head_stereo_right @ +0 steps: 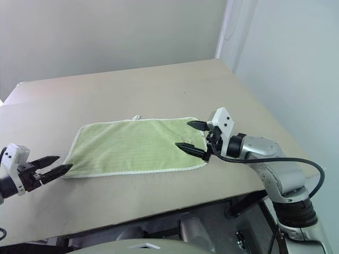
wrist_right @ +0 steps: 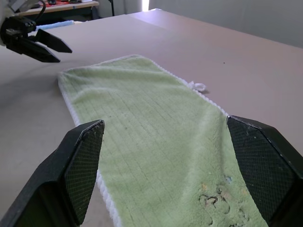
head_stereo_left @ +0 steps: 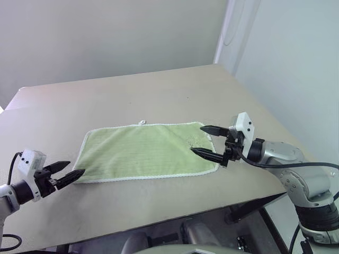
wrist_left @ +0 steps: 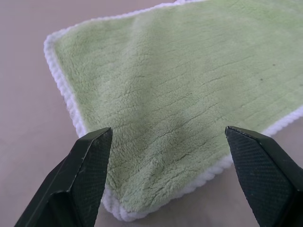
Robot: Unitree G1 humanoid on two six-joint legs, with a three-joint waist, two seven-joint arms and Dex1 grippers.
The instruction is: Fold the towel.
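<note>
1. A light green rectangular terry-cloth towel (head_stereo_left: 145, 152) with white edging is lying flat and unfolded on the pale beige worktop (head_stereo_left: 132, 95), its long sides running across in front of the robot.
2. A small white loop (head_stereo_left: 142, 123) is sticking out from the middle of the towel's far long edge, resting on the worktop.
3. A small dark embroidered mark (wrist_right: 215, 198) is sitting near the towel's right-hand end, close to the right gripper.
4. The right gripper (head_stereo_left: 208, 141) is hovering over the towel's right short end, pointing left along the cloth, with its jaws spread wide and nothing between them.
5. One of its black fingers (head_stereo_left: 213, 129) is hanging by the far right corner, the other towards the near right corner; I cannot tell whether either is touching the cloth.
6. The left gripper (head_stereo_left: 67, 172) is sitting at the towel's near left corner, pointing right, with its jaws spread and holding nothing.
7. In the left wrist view that corner of the towel is lying between the two fingertips (wrist_left: 92, 156), slightly puffed up from the worktop.
8. The two grippers are facing each other from opposite ends of the towel.
</note>
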